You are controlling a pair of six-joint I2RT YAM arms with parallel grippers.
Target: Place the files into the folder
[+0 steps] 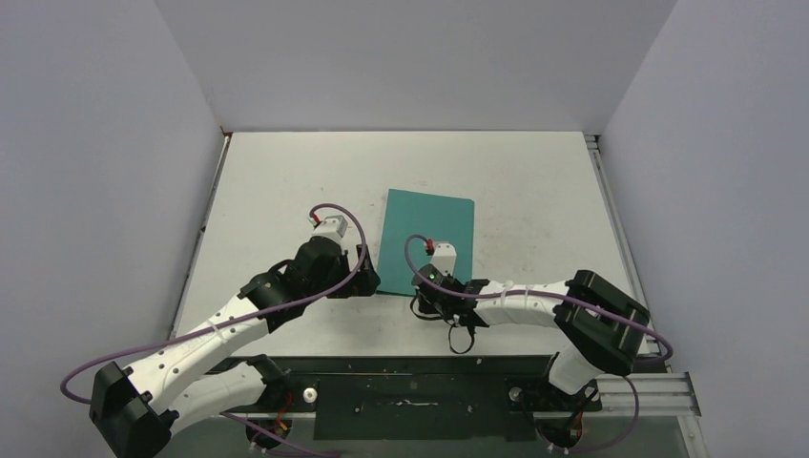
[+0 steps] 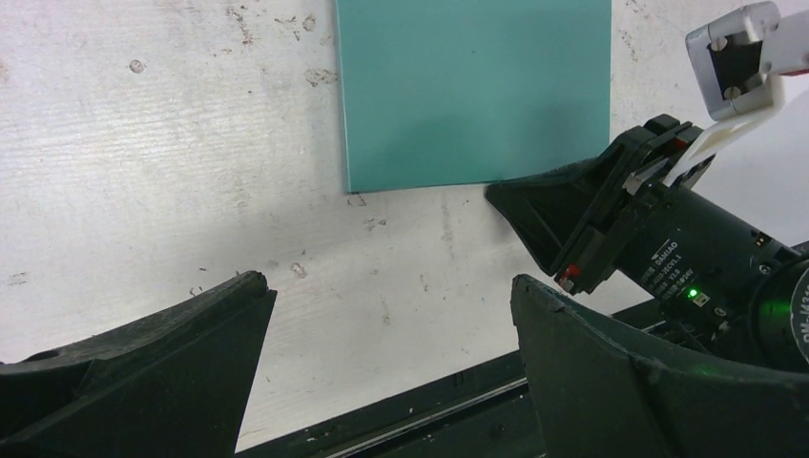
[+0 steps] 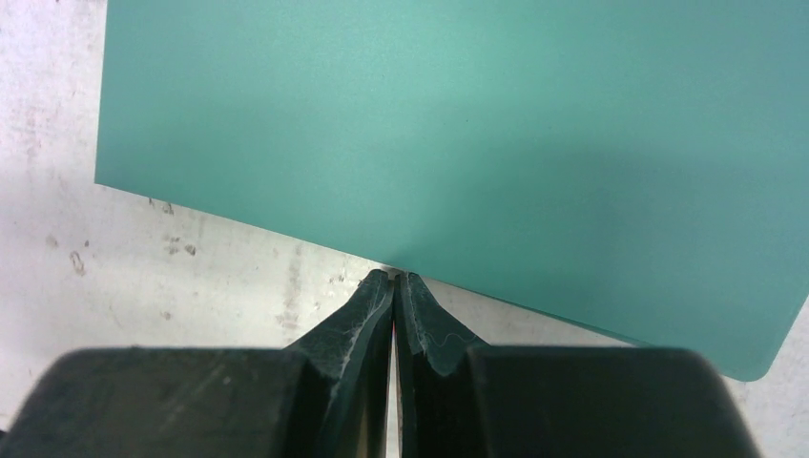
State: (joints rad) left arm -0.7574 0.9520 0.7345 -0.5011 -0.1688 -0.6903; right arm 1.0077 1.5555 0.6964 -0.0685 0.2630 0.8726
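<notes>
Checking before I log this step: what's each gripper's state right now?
Left gripper: open, holding nothing.
Right gripper: shut, tips at the near edge of the folder, nothing visibly gripped.

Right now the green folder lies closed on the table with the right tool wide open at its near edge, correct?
No: the right tool is shut, not open, as the right wrist view shows. The folder does lie closed, the tool at its near edge.

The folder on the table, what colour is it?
The folder is plain teal green, with no pattern. The right wrist view shows it best.
</notes>
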